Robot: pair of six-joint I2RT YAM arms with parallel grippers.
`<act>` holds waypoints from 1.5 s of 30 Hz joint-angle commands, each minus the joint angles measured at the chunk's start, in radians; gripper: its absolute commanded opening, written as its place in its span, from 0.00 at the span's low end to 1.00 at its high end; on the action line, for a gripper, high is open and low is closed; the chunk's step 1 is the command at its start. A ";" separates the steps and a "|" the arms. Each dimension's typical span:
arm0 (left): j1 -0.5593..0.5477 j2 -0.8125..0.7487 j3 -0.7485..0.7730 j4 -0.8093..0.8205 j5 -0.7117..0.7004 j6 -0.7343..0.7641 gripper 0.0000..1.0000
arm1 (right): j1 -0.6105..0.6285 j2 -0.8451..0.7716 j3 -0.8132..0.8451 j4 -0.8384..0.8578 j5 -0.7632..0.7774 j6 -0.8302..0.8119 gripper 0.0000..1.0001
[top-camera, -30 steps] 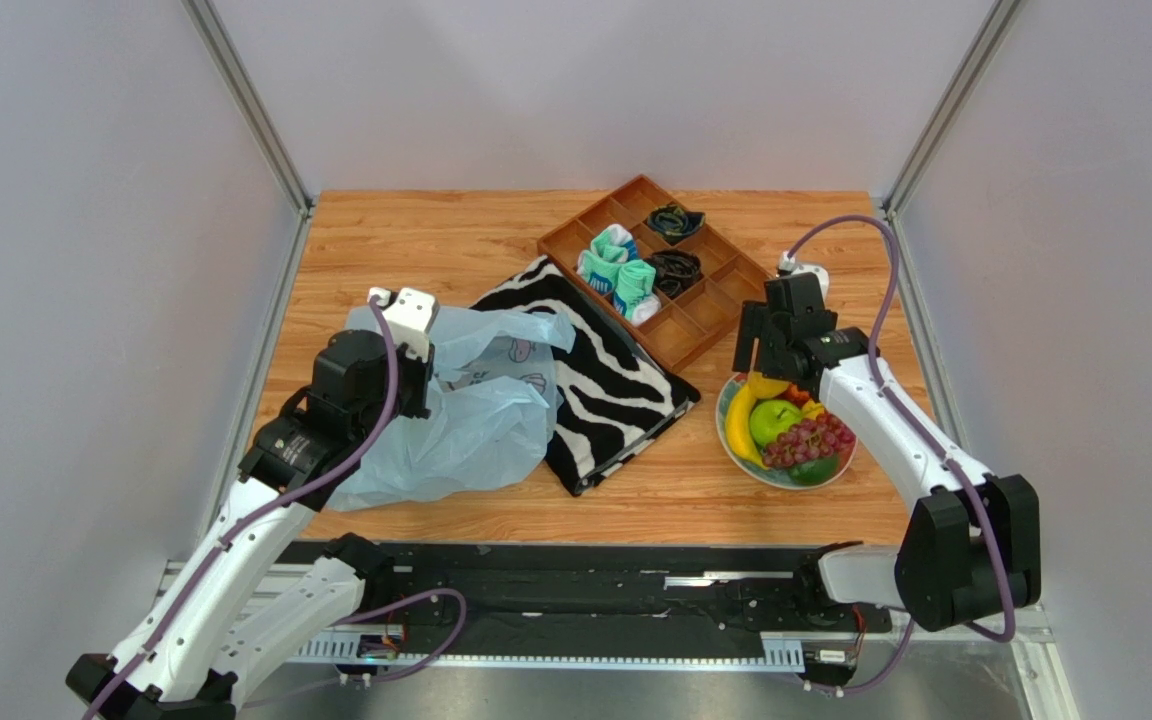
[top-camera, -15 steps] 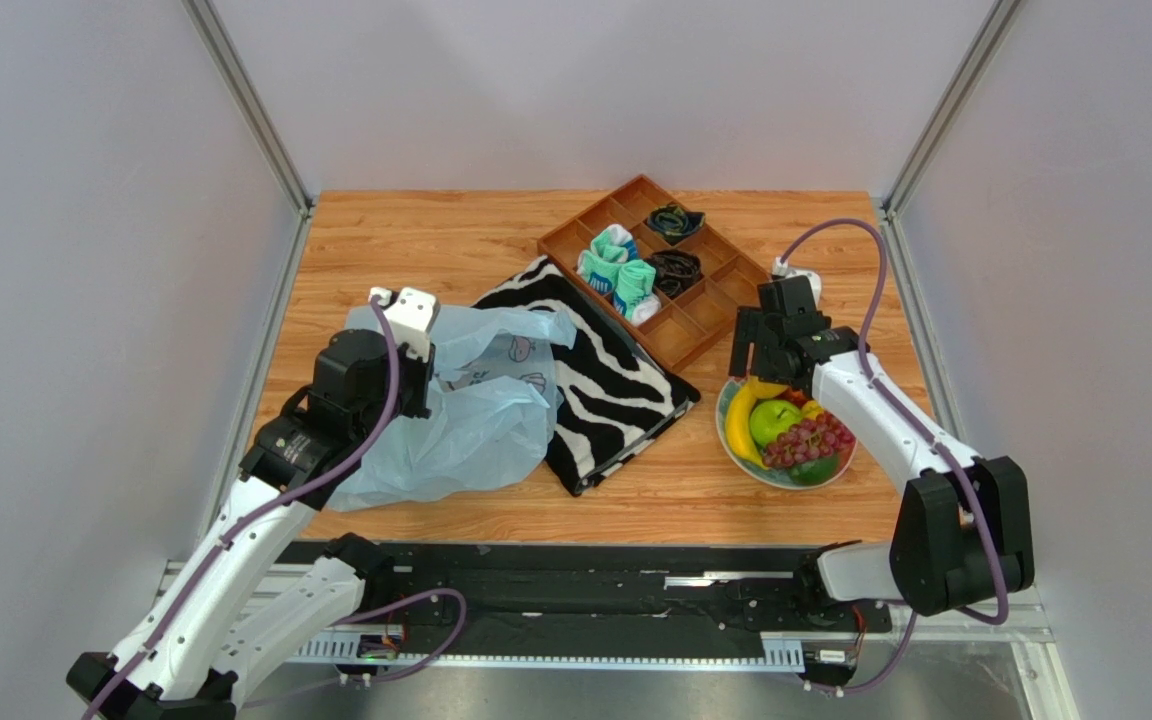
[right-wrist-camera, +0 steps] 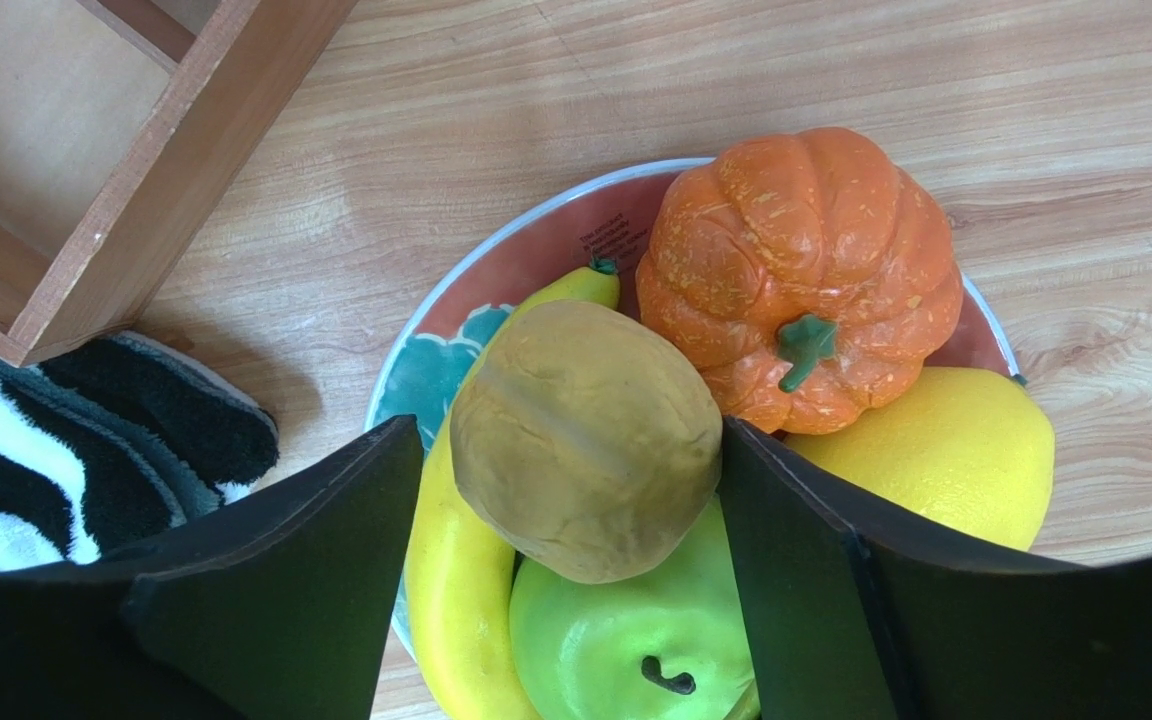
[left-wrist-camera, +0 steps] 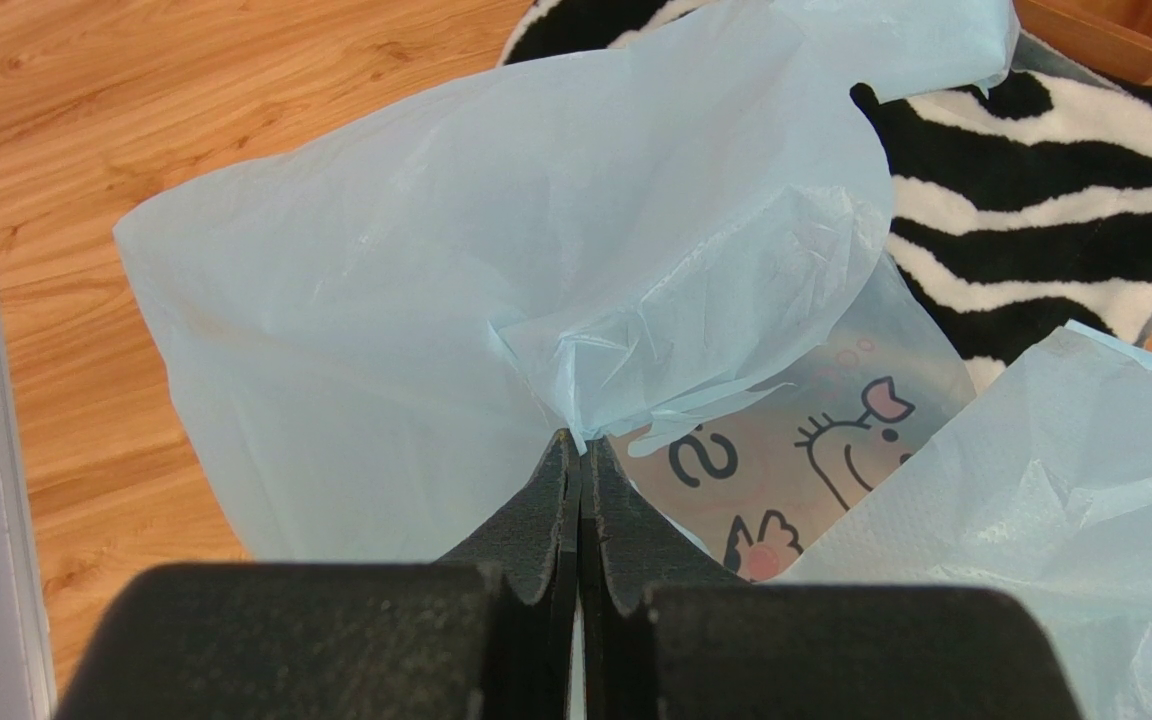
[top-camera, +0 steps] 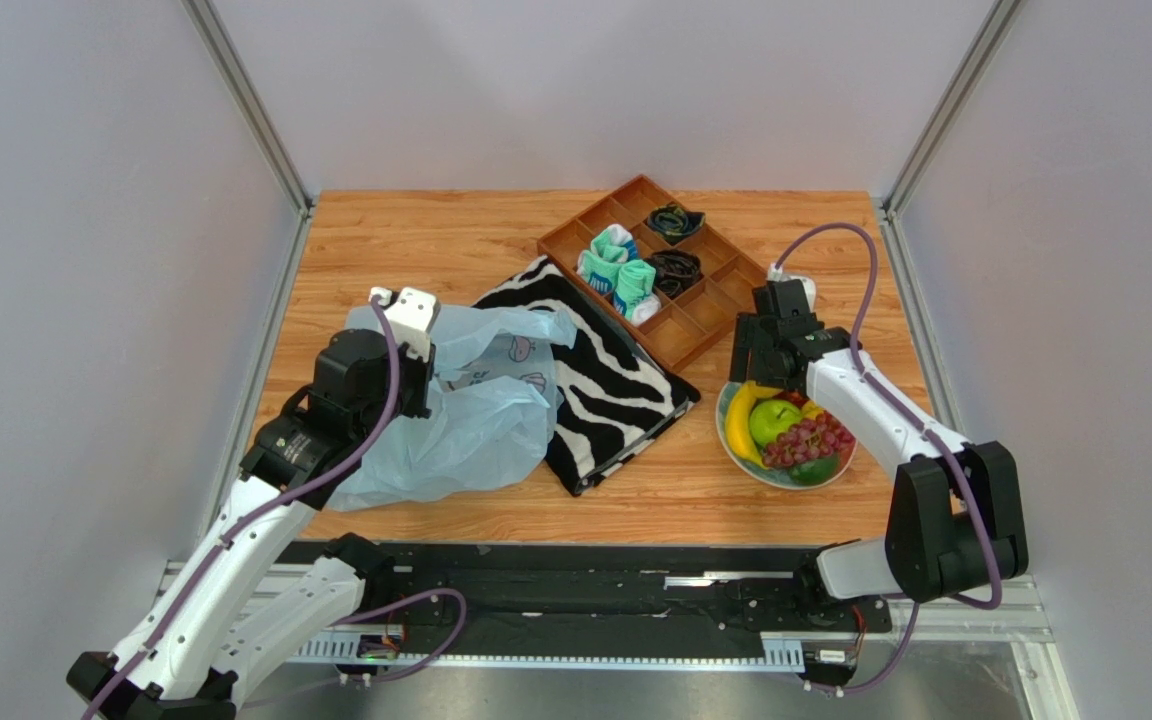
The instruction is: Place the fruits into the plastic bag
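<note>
None of the fruits (top-camera: 785, 425) is seen in the plastic bag (top-camera: 455, 428). All are heaped on a plate (right-wrist-camera: 425, 338) at the near right of the table (top-camera: 432, 240), well apart from the bag at the left. The task is judged to be at its opening step, with every fruit left to be carried over.

A fold of the bag is pinched in the clenched left gripper (left-wrist-camera: 579, 447). The right gripper (right-wrist-camera: 572, 432) is spread wide astride a brown lump (right-wrist-camera: 585, 480) lying atop the banana (right-wrist-camera: 455, 615) and the apple (right-wrist-camera: 612, 660). A thin gap is seen on one side, so no grip is judged made.

Writing: cartoon marks and a character like an S or a 2 are printed on the bag, but no word is readable. Small print on the plate's rim cannot be read. No brand is seen.
</note>
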 commanded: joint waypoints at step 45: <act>-0.001 0.002 0.023 0.016 0.021 0.019 0.00 | 0.472 0.239 0.237 0.474 -0.662 0.253 0.36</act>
